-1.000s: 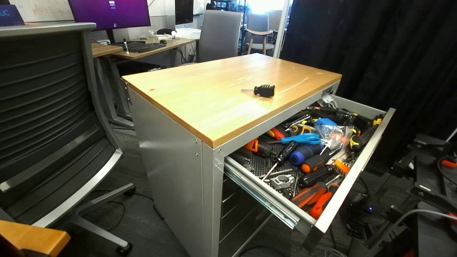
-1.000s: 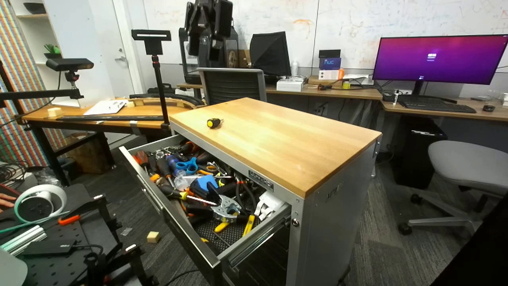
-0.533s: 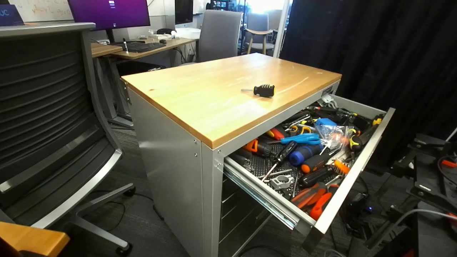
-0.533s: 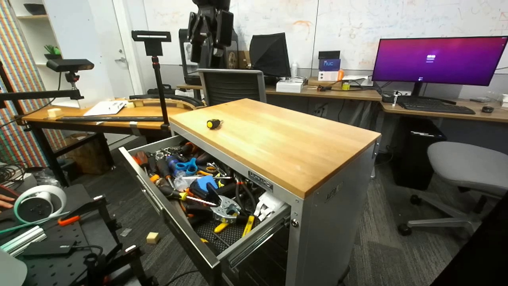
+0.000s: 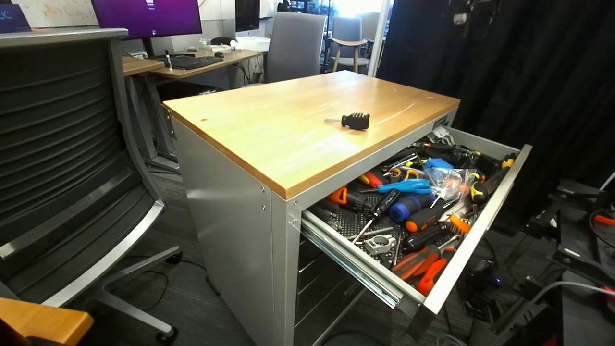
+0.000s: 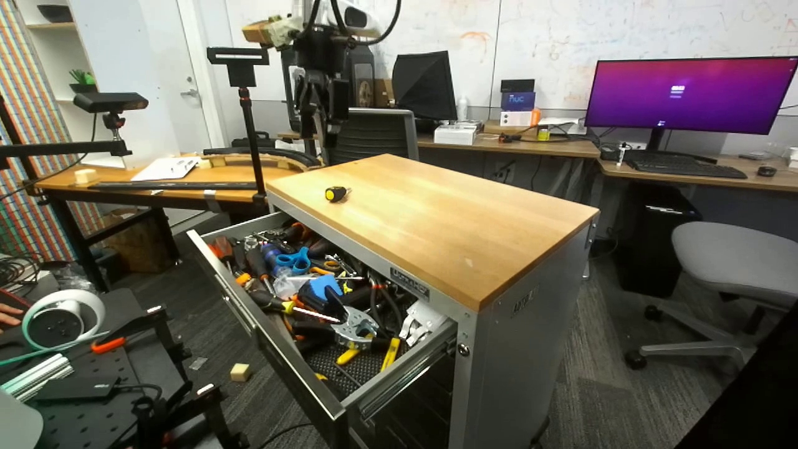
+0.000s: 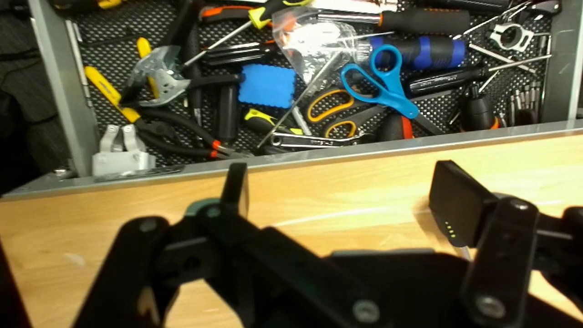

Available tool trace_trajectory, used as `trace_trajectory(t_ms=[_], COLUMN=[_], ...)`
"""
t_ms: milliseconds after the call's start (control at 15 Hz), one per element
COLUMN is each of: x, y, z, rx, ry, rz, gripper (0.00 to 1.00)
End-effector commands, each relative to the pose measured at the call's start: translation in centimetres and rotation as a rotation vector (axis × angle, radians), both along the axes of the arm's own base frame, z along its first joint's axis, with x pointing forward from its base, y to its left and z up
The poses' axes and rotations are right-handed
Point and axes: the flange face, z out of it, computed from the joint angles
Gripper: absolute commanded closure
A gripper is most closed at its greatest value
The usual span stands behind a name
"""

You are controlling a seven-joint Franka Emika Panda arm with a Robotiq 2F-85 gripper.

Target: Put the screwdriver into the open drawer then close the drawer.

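Observation:
The stubby black screwdriver with yellow marks lies on the wooden worktop near the drawer side, in both exterior views [image 5: 355, 121] [image 6: 336, 194]. In the wrist view it is mostly hidden behind the right-hand finger; its yellow-dotted handle edge [image 7: 450, 231] and a bit of shaft show. The top drawer [image 5: 473, 242] is pulled out and holds many tools; it also shows in an exterior view [image 6: 265, 330] and in the wrist view [image 7: 68, 105]. My gripper [image 6: 320, 132] is open and empty, above the worktop; its spread fingers show in the wrist view [image 7: 341, 182].
Blue scissors [image 7: 387, 86], a blue block [image 7: 267, 85], pliers and drivers fill the drawer. A black camera stand [image 6: 246, 112] rises behind the cabinet. An office chair [image 5: 72, 158] stands beside the cabinet. Lower drawers [image 5: 322, 283] are shut.
My gripper has come down toward the worktop, and more of the arm shows above it. A faint part of it now shows before the dark curtain. The screwdriver and drawer have not moved.

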Motion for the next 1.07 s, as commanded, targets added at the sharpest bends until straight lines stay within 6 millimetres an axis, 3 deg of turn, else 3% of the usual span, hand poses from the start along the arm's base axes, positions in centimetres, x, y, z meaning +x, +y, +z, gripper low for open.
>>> trace_trajectory(t_ms=[0,200,467,1000], x=[2.6,4.3,7.0,10.8], y=[5.8,9.5,11.5,14.1], z=[-4.4,-8.0,-11.7,-14.1], rx=[-0.003,-0.039,-0.079,-0.106], ry=[-0.014,-0.015,0.007,-0.006], rz=[0.03,0.106,0.208,0.309], gripper=[0.0,0.0,0.0,0.0])
